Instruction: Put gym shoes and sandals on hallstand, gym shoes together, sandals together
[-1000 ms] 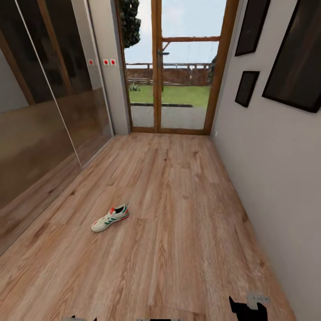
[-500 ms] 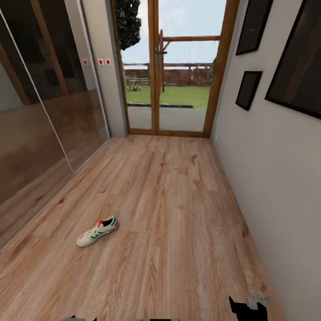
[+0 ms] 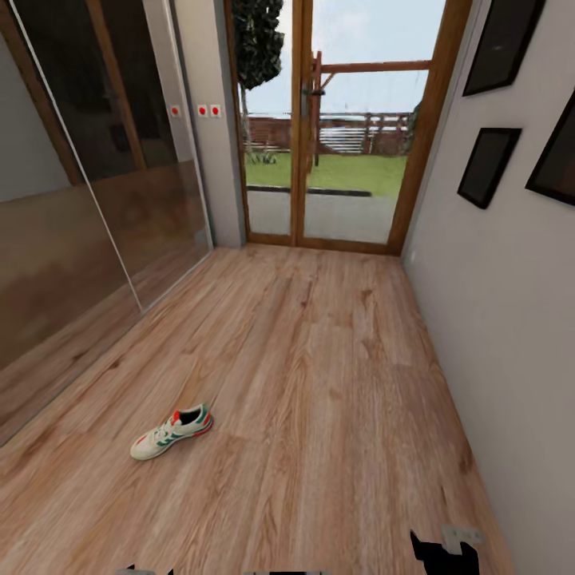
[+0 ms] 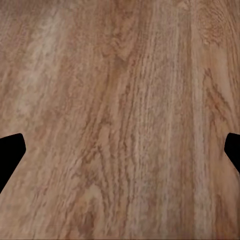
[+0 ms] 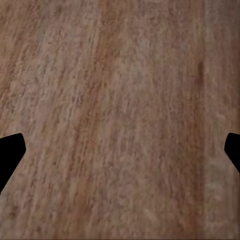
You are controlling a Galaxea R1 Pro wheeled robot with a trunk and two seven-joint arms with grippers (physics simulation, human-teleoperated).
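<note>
Shoe: one cream-white low gym shoe with green side stripes, white laces and red accents (image 3: 172,431) lies on its sole in the lower left of the head view, toe toward the lower left corner, heel toward the middle.
Floor: the light brown wood-grain plank corridor floor (image 3: 319,383) runs from the bottom edge up to the doors; the shoe rests directly on it, well apart from both walls.
Doors: wood-framed glass double doors (image 3: 335,128) stand at the top centre, with grass and a fence beyond them.
Left side: a glossy sliding glass panel wall (image 3: 88,200) fills the upper left and mirrors the floor.
Right side: a pale wall (image 3: 495,335) carries dark-framed pictures (image 3: 487,166) in the upper right.
Left pincer: in the left wrist view the left pincer (image 4: 120,155) shows two black fingertips at opposite frame edges, spread wide, nothing between them but floor planks.
Right pincer: in the right wrist view the right pincer (image 5: 120,155) is likewise spread wide over bare planks, holding nothing; a dark part of that arm sits at the head view's lower right edge.
</note>
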